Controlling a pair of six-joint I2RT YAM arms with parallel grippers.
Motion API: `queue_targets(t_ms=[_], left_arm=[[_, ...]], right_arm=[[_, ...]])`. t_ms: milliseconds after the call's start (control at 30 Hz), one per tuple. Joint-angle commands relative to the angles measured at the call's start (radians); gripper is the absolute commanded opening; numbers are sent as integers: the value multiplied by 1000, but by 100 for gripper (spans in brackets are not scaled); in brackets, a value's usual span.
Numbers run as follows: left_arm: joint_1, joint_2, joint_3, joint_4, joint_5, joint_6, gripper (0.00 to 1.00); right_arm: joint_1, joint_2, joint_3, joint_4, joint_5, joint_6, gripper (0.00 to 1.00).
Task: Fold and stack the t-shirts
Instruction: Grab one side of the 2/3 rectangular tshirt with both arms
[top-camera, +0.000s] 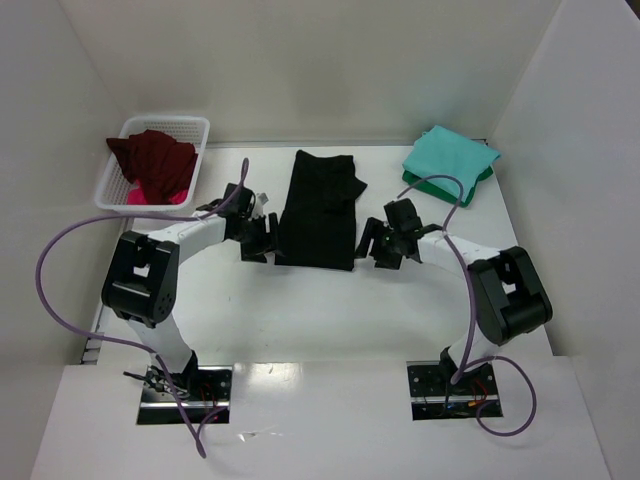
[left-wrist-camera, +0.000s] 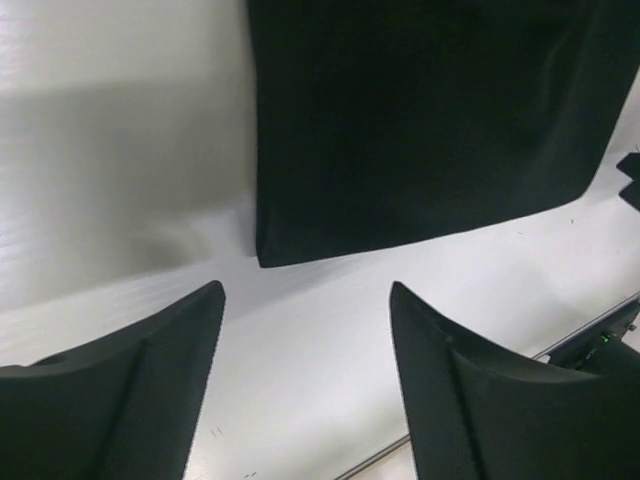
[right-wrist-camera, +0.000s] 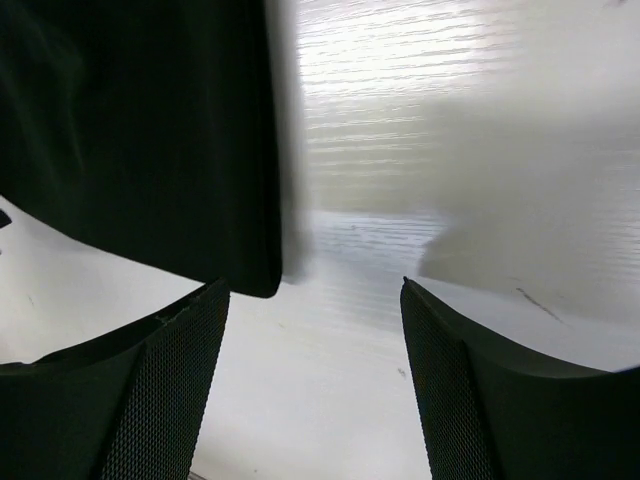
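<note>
A black t-shirt (top-camera: 318, 208) lies folded into a long strip in the middle of the table. My left gripper (top-camera: 258, 240) is open and empty just off its near left corner, which shows in the left wrist view (left-wrist-camera: 420, 130). My right gripper (top-camera: 378, 248) is open and empty just off its near right corner, seen in the right wrist view (right-wrist-camera: 140, 140). A folded teal t-shirt (top-camera: 450, 158) lies on a dark green one at the back right. A maroon t-shirt (top-camera: 155, 160) and a pink one (top-camera: 150, 196) sit in the basket.
A white lattice basket (top-camera: 198, 135) stands at the back left. White walls close in the table on the left, back and right. Purple cables loop from both arms over the near table.
</note>
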Motion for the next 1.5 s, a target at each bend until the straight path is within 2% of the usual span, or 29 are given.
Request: queue_targets(t_ms=[0, 200, 533, 633, 867, 900, 1000, 1033, 1100, 1233, 1467], left_arm=[[5, -7, -16, 61, -25, -23, 73], [5, 51, -20, 100, -11, -23, 69], [-5, 107, 0, 120, 4, -5, 67], [-5, 126, 9, 120, 4, -4, 63], [-5, 136, 20, 111, 14, 14, 44], [-5, 136, 20, 111, 14, 14, 37], [-14, 136, 20, 101, 14, 14, 27], [-14, 135, 11, 92, 14, 14, 21], [-14, 123, 2, 82, 14, 14, 15], [-14, 64, -30, 65, 14, -8, 1], [-65, -2, -80, 13, 4, -49, 0]], right_arm=[[37, -7, 3, 44, -13, 10, 74], [77, 37, 22, 74, -27, 15, 69], [95, 99, 32, 106, -27, 33, 54], [98, 115, 34, 115, -27, 33, 50], [105, 148, 52, 135, -36, 52, 31], [113, 159, 52, 135, -36, 52, 28], [113, 177, 62, 135, -36, 52, 19], [113, 177, 62, 135, -36, 61, 10], [122, 186, 62, 125, -36, 61, 3], [123, 155, 39, 97, -27, 61, 0], [123, 68, -13, 28, -2, 52, 0]])
